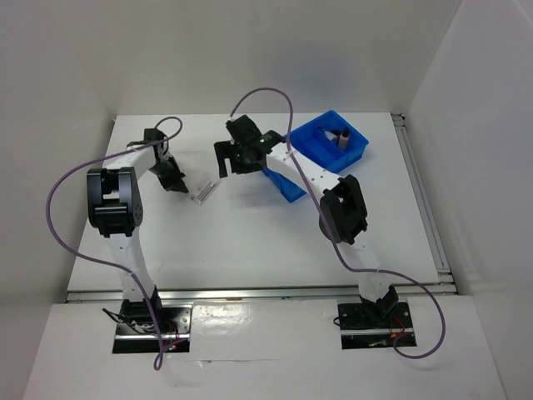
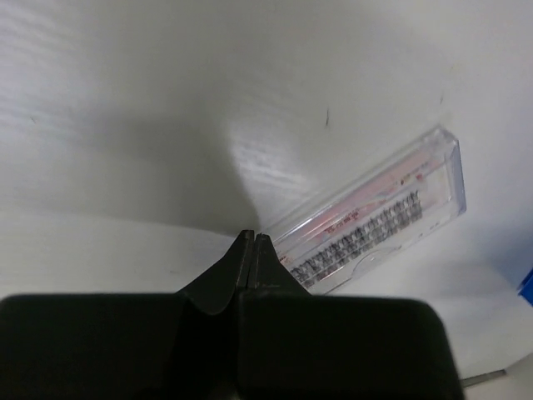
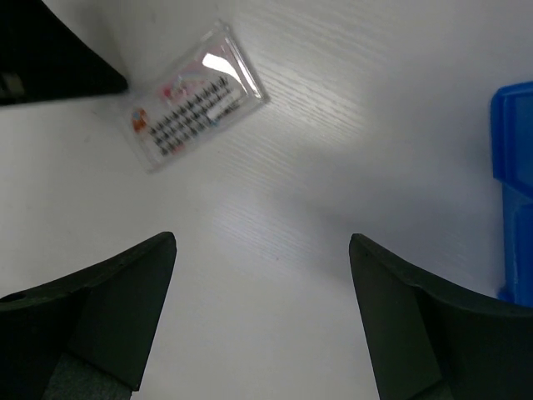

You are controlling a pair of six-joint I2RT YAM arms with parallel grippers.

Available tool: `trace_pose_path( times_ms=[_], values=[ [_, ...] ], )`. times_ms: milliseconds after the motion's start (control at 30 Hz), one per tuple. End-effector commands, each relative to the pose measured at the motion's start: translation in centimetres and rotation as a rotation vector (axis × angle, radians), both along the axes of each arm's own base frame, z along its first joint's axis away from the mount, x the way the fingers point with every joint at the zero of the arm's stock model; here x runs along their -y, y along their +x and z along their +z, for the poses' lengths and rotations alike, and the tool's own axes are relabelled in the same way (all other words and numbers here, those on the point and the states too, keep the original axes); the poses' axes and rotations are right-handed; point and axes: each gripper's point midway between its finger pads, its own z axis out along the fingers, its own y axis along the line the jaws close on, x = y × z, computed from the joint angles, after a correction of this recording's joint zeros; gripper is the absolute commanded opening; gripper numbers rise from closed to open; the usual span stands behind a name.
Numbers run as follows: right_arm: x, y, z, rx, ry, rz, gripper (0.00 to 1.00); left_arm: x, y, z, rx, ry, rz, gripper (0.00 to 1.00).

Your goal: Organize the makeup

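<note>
One card (image 3: 196, 96) of lashes flat on the white counter (image 3: 333, 125), left pincer (image 2: 252, 238) closed just beside it, right pincer (image 3: 262, 243) spread wide, blue tray (image 1: 306, 133) nearby.

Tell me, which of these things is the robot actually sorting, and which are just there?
Job: clear lash case; dark item inside the blue tray.
Just there: the blue tray itself; white table; purple cables.

Clear-cased card (image 1: 202, 191) with red print lies flat, askew on the table (image 1: 250, 242) — black-capped bottle (image 1: 341, 137) sits in the tray (image 1: 310, 140).
</note>
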Motion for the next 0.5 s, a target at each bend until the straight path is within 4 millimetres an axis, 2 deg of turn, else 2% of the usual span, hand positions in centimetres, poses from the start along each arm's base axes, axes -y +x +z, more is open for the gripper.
trace_pose_path(
  times_ms=[0, 33, 100, 133, 167, 200, 267, 333, 400, 467],
  values=[
    [-0.4, 1.0, 3.1, -0.037, 0.100, -0.081, 0.92, 1.3, -1.3, 2.5, 0.044, -0.023, -0.049, 0.00],
    [-0.8, 0.8, 3.6, -0.047, 0.125, -0.079, 0.92, 1.5, -1.9, 2.9, 0.040, -0.030, -0.062, 0.00],
    [-1.3, 0.5, 2.4, -0.096, 0.139, -0.086, 0.92, 1.7, -3.0, 4.6, 0.066, -0.035, -0.074, 0.00],
    [-1.5, 0.3, 2.4, -0.102, 0.145, -0.078, 0.92, 1.7, -3.3, 5.3, 0.083, -0.029, -0.084, 0.00],
    [-1.6, 0.2, 1.9, -0.122, 0.149, -0.083, 0.92, 1.7, -3.4, 6.8, 0.120, -0.025, -0.085, 0.00],
    [-1.8, 0.4, 1.4, -0.123, 0.148, -0.083, 0.92, 1.6, -4.0, 7.2, 0.112, -0.011, -0.089, 0.00],
    [-2.5, 0.0, 0.8, -0.126, 0.145, -0.070, 0.93, 1.2, -4.1, 8.4, 0.129, -0.005, -0.088, 0.00],
    [-3.1, -0.4, 0.1, -0.131, 0.141, -0.058, 0.93, 0.2, -3.8, 10.7, 0.178, -0.005, -0.065, 0.00],
    [-4.6, -1.3, -0.8, -0.146, 0.145, -0.047, 0.95, -0.3, -3.8, 11.9, 0.204, 0.000, -0.053, 0.00],
    [-5.6, -1.3, -0.1, -0.121, 0.168, -0.044, 0.96, -0.7, -3.8, 13.2, 0.232, 0.006, -0.042, 0.00]
  ],
)
